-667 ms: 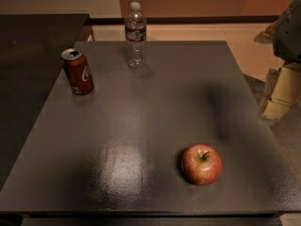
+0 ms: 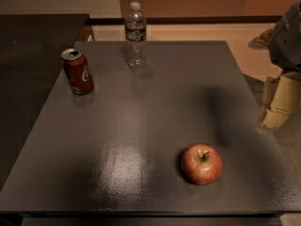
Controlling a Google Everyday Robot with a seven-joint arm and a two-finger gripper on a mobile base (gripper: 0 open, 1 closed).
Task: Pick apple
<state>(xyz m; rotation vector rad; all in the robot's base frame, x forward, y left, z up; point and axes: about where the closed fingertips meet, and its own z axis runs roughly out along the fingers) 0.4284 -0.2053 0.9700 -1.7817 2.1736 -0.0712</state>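
The apple is round and red with yellowish streaks and a short brown stem. It sits upright on the dark table, near the front right. My gripper, beige under a grey arm housing, hangs at the right edge of the view. It is beyond the table's right edge, up and to the right of the apple, and well apart from it. It casts a dark shadow on the table above the apple.
A red soda can stands at the table's left side. A clear water bottle stands at the far edge. A second dark surface adjoins on the left. Tan floor lies beyond and to the right.
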